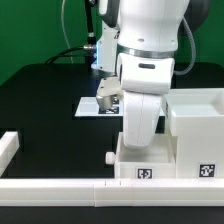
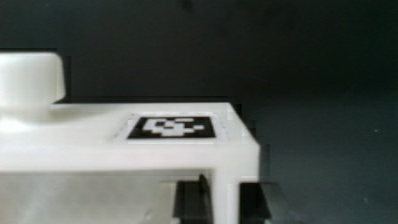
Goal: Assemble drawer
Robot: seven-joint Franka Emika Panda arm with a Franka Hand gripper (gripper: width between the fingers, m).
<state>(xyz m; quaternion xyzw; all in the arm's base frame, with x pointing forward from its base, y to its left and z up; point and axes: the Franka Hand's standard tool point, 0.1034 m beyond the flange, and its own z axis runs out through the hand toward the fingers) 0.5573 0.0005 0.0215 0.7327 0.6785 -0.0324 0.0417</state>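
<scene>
A small white drawer tray (image 1: 150, 172) with a square tag on its wall and a knob (image 1: 110, 156) sits just behind the front rail. The large white drawer housing (image 1: 196, 128), also tagged, stands directly on its exterior-view right. My gripper (image 1: 136, 146) reaches straight down onto the tray, its fingertips hidden there. In the wrist view my gripper (image 2: 224, 200) straddles the tray's wall (image 2: 228, 160). A dark finger (image 2: 196, 200) presses on each side, so it is shut on the wall. The tray's tag (image 2: 176, 127) and knob (image 2: 29, 80) show beyond. The second tray is in the top of the housing.
A long low white rail (image 1: 70, 188) runs along the front edge, with a short white piece (image 1: 6, 148) at the exterior view's left. The marker board (image 1: 92, 106) lies flat behind my arm. Cables hang at the back.
</scene>
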